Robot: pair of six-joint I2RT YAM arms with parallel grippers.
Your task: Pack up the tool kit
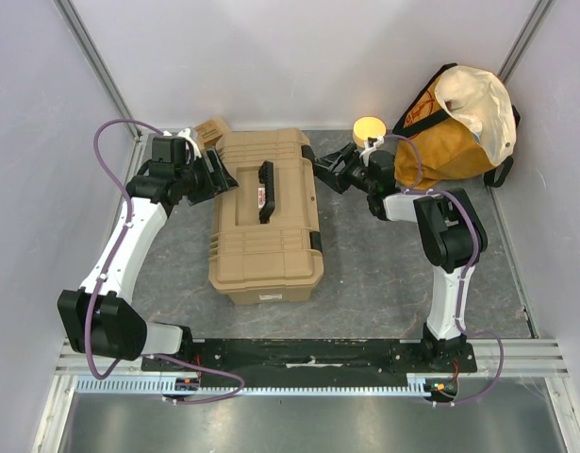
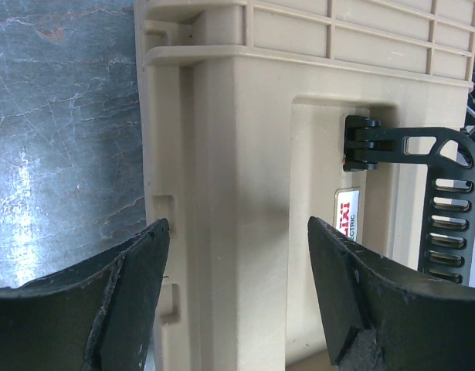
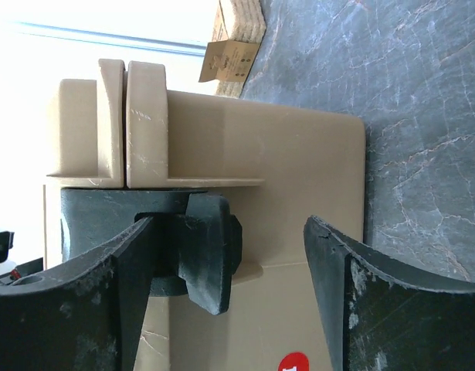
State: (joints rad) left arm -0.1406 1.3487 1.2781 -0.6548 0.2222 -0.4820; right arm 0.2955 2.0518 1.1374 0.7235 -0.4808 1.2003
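The tool kit (image 1: 266,222), a large tan hard-plastic toolbox, stood on the grey stone-patterned bench (image 1: 384,274) between the two arms. Its long axis ran away from their bases. Its lid was down, so nothing of its contents showed. The black top handle (image 1: 266,192) stood upright along that same axis, with the red-white label (image 2: 347,214) just beside it.

The left hand (image 1: 223,177) was at the far left part of the box. Its fingers were spread wide and gripped nothing. In the left wrist view one finger lay out over the bench and the other over the lid, so the box's left edge ran between them.

The right hand (image 1: 329,173) was at the opposite far side, also spread and empty. A black latch (image 3: 198,247) sat straight ahead of it, between the fingers and closer to one of them. I could not tell whether they touched. Both hands were about equally near the box. The latch side faced the right hand, so I judged that hand the better placed for fastening. Whether the latch was already snapped home could not be told.

Beyond the right hand, well apart from the box, were a round yellow object (image 1: 369,127) and a slumped orange-yellow cloth bag (image 1: 450,142). The bag's mouth was open on a cream lining and its contents were hidden. Just beyond the left hand stood a small tan cardboard block (image 1: 212,129).
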